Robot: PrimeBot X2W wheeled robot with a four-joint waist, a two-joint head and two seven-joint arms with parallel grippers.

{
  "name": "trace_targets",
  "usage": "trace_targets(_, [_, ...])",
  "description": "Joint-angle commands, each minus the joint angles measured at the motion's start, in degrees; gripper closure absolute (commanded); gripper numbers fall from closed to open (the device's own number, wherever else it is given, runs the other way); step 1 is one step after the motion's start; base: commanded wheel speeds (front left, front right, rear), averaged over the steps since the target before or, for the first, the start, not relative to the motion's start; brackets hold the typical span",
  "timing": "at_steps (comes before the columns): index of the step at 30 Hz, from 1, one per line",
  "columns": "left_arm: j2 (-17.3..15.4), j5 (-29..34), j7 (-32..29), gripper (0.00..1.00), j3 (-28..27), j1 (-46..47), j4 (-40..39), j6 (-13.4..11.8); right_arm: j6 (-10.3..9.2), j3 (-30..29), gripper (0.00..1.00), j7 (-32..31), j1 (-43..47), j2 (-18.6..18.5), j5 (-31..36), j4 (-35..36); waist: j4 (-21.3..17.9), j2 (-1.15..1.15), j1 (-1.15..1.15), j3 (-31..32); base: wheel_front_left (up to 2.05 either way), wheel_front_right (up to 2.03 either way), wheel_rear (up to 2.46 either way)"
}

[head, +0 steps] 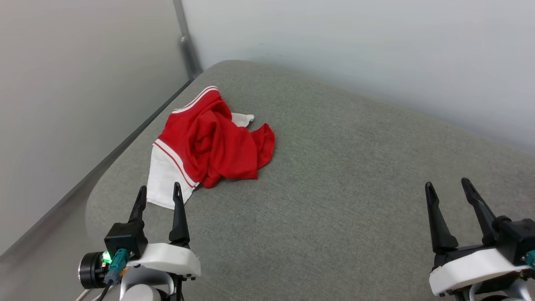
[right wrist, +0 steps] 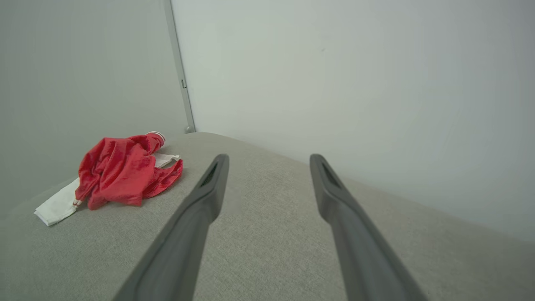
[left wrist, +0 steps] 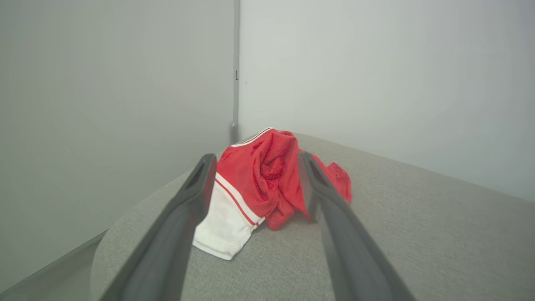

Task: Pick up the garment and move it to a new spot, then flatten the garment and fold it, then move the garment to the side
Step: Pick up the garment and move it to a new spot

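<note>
Head view looks down on a grey fabric-covered surface [head: 342, 200] in a corner of pale walls [head: 355, 42]. The red-and-white garment [head: 209, 142] lies crumpled near its left edge. The left gripper [head: 160, 190] hangs near the white sleeve [head: 164, 177], jaws apart and empty; the right gripper [head: 447, 184], well apart, is likewise spread, empty.

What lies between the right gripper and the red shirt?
Bare grey surface between the right gripper and the shirt; the head view shows it.
</note>
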State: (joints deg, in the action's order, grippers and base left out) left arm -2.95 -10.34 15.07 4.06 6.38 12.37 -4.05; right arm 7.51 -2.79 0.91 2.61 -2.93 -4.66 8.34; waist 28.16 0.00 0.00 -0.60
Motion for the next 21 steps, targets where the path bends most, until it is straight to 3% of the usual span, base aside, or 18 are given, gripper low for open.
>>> trace_targets(1, [0.1, 0.06, 0.15, 0.0, -0.11, -0.14, -0.3, -0.02, -0.04, 0.1, 0.0, -0.03, -0.09, 0.06, -0.06, 0.25, 1.17, 0.0, 0.0, -0.16, 0.0, 0.0, 0.0])
trace_targets(13, [0.09, -0.21, 0.15, 0.0, -1.58, 0.66, -0.79, 0.24, -0.04, 0.94, 0.0, -0.86, -1.56, 0.07, 0.89, 1.29, 2.05, 0.0, 0.0, -1.7, 0.0, 0.0, 0.0])
trace_targets(21, [0.15, -5.8, 0.15, 0.0, -3.28, 8.96, 1.26, 0.43, -0.04, 2.2, 0.0, -3.4, -4.97, -0.41, 2.95, 4.47, -1.54, 0.0, 0.0, -8.27, 0.0, 0.0, 0.0])
